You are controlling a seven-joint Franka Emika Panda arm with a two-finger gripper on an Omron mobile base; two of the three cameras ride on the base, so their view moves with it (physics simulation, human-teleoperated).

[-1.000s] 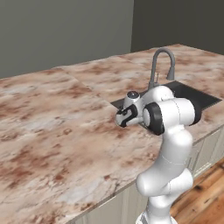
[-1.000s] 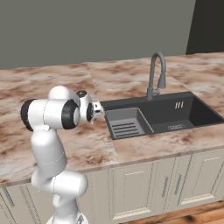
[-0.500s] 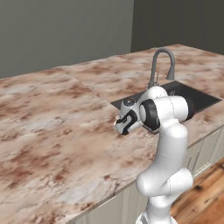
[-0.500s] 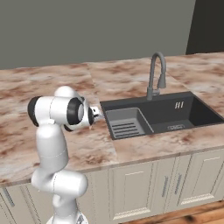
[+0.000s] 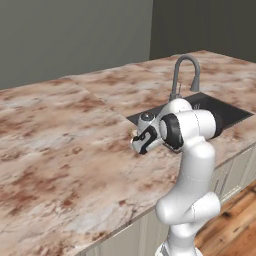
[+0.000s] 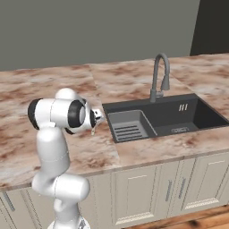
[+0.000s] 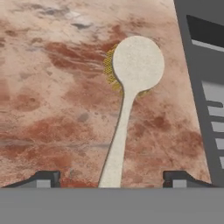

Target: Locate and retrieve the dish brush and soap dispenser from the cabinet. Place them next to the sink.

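Beside sink (image 7: 205, 87) edge, dish brush (image 7: 131, 87), tool (image 7: 112, 179) spread

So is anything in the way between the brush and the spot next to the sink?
Nothing visible is. In the hand view the brush lies on bare marble counter, its handle running down between the gripper tips, with the sink edge right beside it.

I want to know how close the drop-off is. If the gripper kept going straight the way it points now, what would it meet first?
Probably the counter: the gripper, open around the dish brush, points down at marble just beside the sink. Depth is unclear.
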